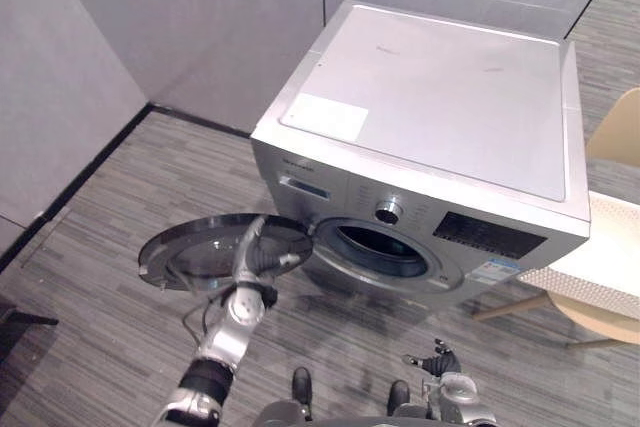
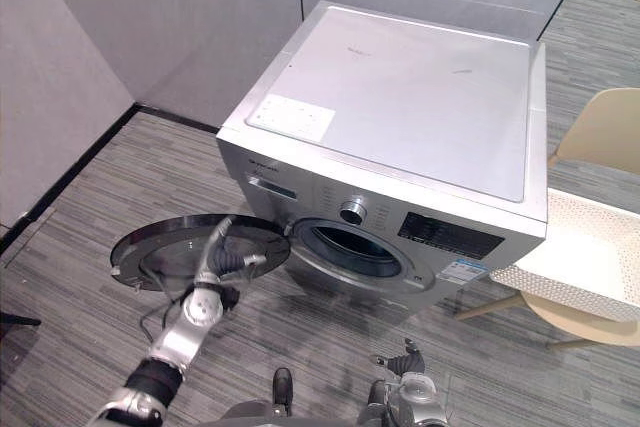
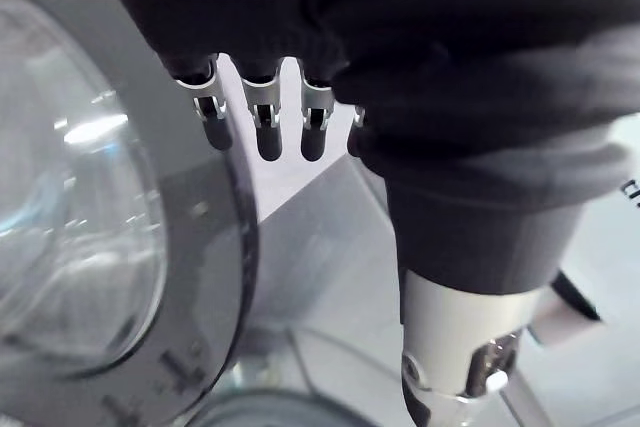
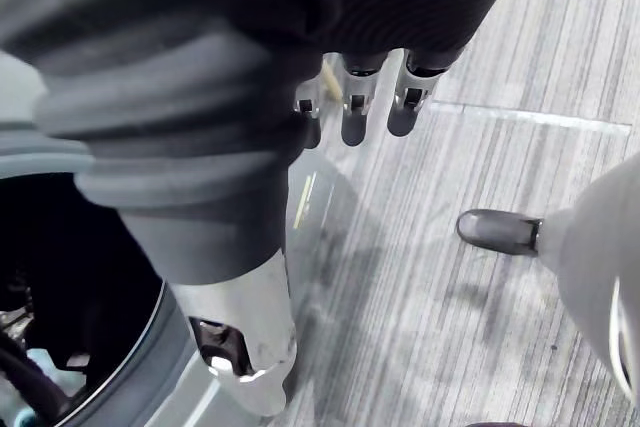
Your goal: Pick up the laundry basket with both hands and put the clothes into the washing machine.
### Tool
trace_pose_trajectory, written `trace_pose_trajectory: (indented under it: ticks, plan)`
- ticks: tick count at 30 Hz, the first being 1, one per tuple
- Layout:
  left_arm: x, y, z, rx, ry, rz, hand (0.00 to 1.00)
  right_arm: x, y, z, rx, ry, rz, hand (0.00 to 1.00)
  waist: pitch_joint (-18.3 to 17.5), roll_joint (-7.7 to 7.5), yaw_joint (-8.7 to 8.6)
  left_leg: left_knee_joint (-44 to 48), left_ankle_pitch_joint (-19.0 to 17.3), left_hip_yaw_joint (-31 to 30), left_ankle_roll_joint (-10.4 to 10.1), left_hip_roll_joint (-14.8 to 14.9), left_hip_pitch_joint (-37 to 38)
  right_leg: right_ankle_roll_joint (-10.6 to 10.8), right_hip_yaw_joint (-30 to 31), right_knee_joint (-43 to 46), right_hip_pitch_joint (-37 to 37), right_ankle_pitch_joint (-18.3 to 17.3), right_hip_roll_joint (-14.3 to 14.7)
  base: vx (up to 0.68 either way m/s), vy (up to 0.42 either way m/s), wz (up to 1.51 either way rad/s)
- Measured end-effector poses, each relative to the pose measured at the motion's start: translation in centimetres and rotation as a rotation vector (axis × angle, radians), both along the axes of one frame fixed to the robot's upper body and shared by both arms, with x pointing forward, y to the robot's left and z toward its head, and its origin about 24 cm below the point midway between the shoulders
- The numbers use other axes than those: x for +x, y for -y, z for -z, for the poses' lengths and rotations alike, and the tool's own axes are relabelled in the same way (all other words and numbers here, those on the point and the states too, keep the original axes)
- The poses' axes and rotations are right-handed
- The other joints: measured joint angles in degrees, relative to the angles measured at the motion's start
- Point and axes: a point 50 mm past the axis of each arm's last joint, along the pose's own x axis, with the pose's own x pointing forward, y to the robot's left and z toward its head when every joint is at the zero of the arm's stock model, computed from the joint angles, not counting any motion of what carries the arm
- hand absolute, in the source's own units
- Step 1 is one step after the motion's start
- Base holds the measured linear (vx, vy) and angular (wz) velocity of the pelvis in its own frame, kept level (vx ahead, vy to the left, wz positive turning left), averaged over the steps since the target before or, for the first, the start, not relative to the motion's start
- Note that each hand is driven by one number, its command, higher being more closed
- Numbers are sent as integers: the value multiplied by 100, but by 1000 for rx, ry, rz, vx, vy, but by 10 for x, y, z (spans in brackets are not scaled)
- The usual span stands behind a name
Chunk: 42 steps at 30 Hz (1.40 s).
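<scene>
The silver washing machine [image 1: 430,97] stands ahead with its round door [image 1: 200,252] swung wide open to the left. Its drum opening [image 1: 385,252] is dark inside. My left hand [image 1: 257,265] reaches up to the door's inner edge, fingers [image 3: 268,122] straight beside the door's grey rim [image 3: 225,247], holding nothing. My right hand [image 1: 441,362] hangs low in front of the machine, fingers [image 4: 355,112] relaxed over the floor. A white perforated laundry basket [image 1: 600,262] sits to the right of the machine on a beige chair [image 1: 612,319]; its contents are hidden.
Grey partition walls [image 1: 180,17] close off the back and left. The striped grey floor [image 1: 90,327] spreads in front of the machine. The open door juts out low at the left. The chair's back [image 2: 600,132] rises at the right.
</scene>
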Motion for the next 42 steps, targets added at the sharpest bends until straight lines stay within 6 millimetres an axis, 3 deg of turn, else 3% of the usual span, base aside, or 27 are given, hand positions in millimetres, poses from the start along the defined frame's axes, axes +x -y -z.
trace_pose_trajectory:
  ticks: [3, 5, 9, 14, 19, 21, 29, 42]
  plan:
    - [16, -29, -27, 77, 93, -78, 0, -1, -1, 1, 0, -10, -2, 0, 9, -14, -41, -76, 9, 67, -15, 75, 3, -91, 39, -53, -47, 64, 83, 42, -32, -15]
    - [28, -58, -56, 180, 177, -158, 0, 2, -1, 0, 0, -2, -6, 0, 69, -107, -41, -120, 32, 131, -46, 101, -74, -105, 99, -76, -165, 77, 109, 14, -24, -17]
    - [35, -90, -90, 259, 269, -288, 0, 7, -3, -2, 3, 11, -9, 0, 190, -314, 39, -76, 33, 170, -48, 177, -236, -226, 116, -77, -340, 191, 188, -10, -5, -7]
    - [37, -113, -114, 271, 329, -410, 0, 16, -12, -6, 2, 46, -18, 0, 388, -587, 239, 276, 23, 129, -57, 202, -706, -238, 164, 18, -643, 219, 176, -30, 7, 7]
    - [48, -134, -164, 271, 438, -486, 0, 32, -24, -16, 10, 123, -60, 0, 724, -724, 526, 943, -201, 73, -142, 444, -1263, -241, 241, 222, -952, 218, 305, -138, -29, 0]
    - [55, -142, -178, 275, 442, -501, 0, 38, -28, -21, 12, 156, -75, 0, 737, -740, 555, 1296, -346, 37, -203, 594, -1674, -325, 258, 255, -1206, 267, 400, -196, -45, -10]
    - [69, -143, -169, 153, 296, -423, 0, 41, -29, -23, 33, 171, -50, 0, 859, -817, 619, 1699, -370, 40, -296, 964, -2168, -486, 281, 248, -1522, 360, 710, -76, -59, -12]
    - [87, -104, -165, 127, 285, -204, 0, 66, -30, -38, 35, 253, -54, 0, 898, -765, 837, 1845, -417, 13, -355, 1025, -2257, -497, 248, 284, -1538, 340, 765, 7, -5, 0]
